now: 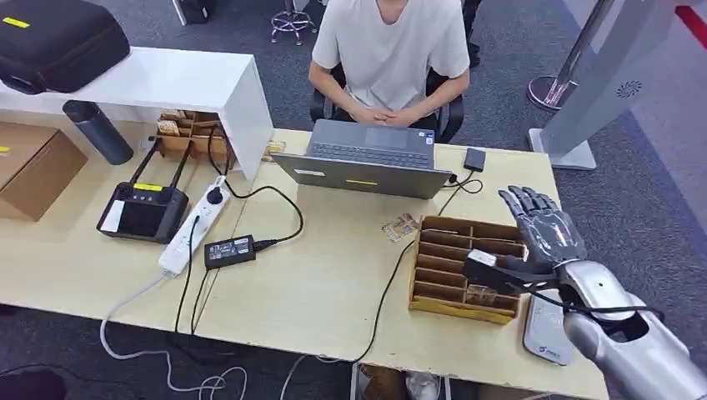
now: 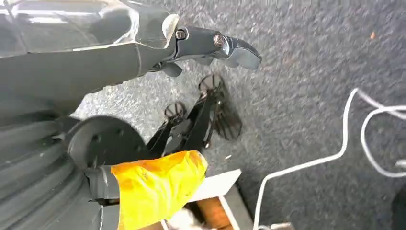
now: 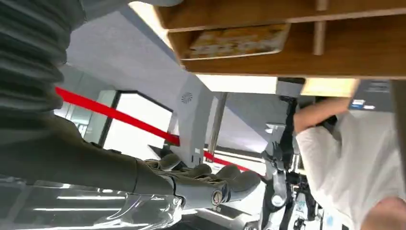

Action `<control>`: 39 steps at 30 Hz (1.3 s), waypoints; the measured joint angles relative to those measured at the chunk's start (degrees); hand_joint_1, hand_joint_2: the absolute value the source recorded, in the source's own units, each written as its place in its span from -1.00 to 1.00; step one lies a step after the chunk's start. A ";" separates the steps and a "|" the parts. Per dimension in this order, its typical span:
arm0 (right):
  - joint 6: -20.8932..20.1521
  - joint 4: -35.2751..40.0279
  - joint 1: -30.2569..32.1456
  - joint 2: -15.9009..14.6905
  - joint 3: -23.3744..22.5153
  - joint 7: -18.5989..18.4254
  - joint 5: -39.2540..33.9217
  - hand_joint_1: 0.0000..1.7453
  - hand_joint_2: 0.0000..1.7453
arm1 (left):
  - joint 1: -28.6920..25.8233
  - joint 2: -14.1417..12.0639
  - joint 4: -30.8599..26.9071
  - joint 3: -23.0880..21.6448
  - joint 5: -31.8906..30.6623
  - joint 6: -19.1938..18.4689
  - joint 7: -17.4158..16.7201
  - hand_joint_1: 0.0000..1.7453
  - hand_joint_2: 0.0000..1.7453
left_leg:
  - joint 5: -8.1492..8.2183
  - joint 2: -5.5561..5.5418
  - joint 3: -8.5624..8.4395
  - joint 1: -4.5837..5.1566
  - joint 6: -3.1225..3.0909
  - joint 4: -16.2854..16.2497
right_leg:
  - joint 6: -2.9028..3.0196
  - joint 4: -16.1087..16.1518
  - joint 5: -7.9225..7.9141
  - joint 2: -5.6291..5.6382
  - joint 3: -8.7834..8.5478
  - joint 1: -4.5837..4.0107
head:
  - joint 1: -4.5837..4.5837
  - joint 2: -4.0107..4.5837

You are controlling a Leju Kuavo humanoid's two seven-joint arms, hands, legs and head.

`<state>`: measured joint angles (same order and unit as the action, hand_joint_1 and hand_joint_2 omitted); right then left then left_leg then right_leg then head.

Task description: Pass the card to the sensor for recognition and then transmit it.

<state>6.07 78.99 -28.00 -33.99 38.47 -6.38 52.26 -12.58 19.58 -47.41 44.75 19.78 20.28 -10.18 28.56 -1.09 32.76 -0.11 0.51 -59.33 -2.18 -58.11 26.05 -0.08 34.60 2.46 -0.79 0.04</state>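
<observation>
My right hand (image 1: 542,229) hovers over the right side of a wooden slotted box (image 1: 442,304) on the desk, fingers extended and apart, holding nothing. A patterned card (image 1: 481,293) lies in the box's near row; in the right wrist view this card (image 3: 234,40) sits in a compartment of the box (image 3: 287,62), apart from my fingers (image 3: 225,184). Another card (image 1: 400,227) lies on the desk just left of the box. A flat grey-white device (image 1: 546,333) lies at the desk's near right edge. My left hand (image 2: 215,45) hangs over the carpet, fingers extended, with nothing in it.
A person (image 1: 392,50) sits across the desk behind an open laptop (image 1: 367,158). A small black device (image 1: 475,158) lies right of the laptop. A power strip (image 1: 196,225), black adapter (image 1: 229,250), controller (image 1: 143,208) and cables lie on the left. A white shelf (image 1: 167,79) stands at the back left.
</observation>
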 joint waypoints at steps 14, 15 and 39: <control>-0.17 0.66 -1.61 -3.01 2.47 0.90 -0.57 -1.00 1.00 | 2.03 0.00 3.30 6.81 -1.48 -1.03 0.83 -1.00 1.00 | 0.00 0.09 -0.04 -0.01 0.00 0.00 | 0.00 0.00 -0.01 0.06 0.00 -0.02 | 0.00 0.00; -0.15 0.70 -1.61 -3.21 2.47 0.90 -0.63 -1.00 1.00 | 2.03 0.00 3.41 6.84 -1.51 -1.00 0.83 -1.00 1.00 | 0.00 0.08 -0.03 -0.01 0.00 0.00 | 0.00 0.00 -0.01 0.05 -0.01 -0.02 | -0.02 0.00; 0.07 1.27 -3.90 -2.75 5.16 2.25 -1.16 -1.00 1.00 | -4.47 0.57 -8.39 4.98 -13.46 -25.64 -17.81 -1.00 1.00 | 0.00 0.04 0.01 -0.04 0.00 0.02 | 0.00 -0.02 0.00 0.02 -0.02 -0.03 | -0.02 0.00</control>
<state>6.14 80.26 -31.90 -36.74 43.63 -4.13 51.10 -17.05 20.15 -55.80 49.72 6.32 -5.35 -28.00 28.56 -1.05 32.77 -0.15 0.51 -59.31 -2.18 -58.13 26.05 -0.06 34.58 2.43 -0.81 0.04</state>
